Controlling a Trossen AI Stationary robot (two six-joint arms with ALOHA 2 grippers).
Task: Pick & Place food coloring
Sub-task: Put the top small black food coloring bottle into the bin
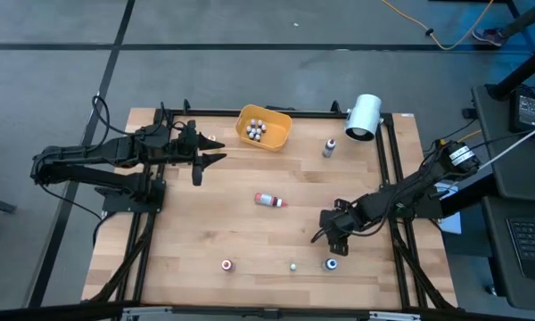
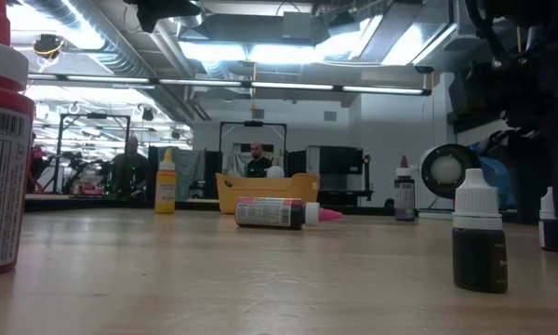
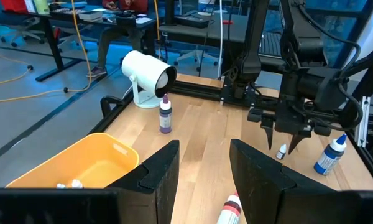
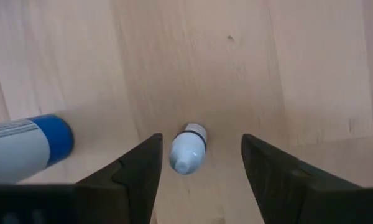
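Left arm is reaching in from the left edge, its tool (image 1: 216, 152) hanging over the far left part of the table (image 1: 196, 241) with fingers parted. Right arm is stretching in from the right, wrist bent downward (tool (image 1: 325, 239) low, fingers spread apart).

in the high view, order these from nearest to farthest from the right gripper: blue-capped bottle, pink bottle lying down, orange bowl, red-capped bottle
From the right gripper, open over the table's near right part:
1. Blue-capped bottle, just toward the near edge.
2. Pink bottle lying down, mid-table, toward the left arm.
3. Red-capped bottle, along the near edge, farther left.
4. Orange bowl, at the far edge.
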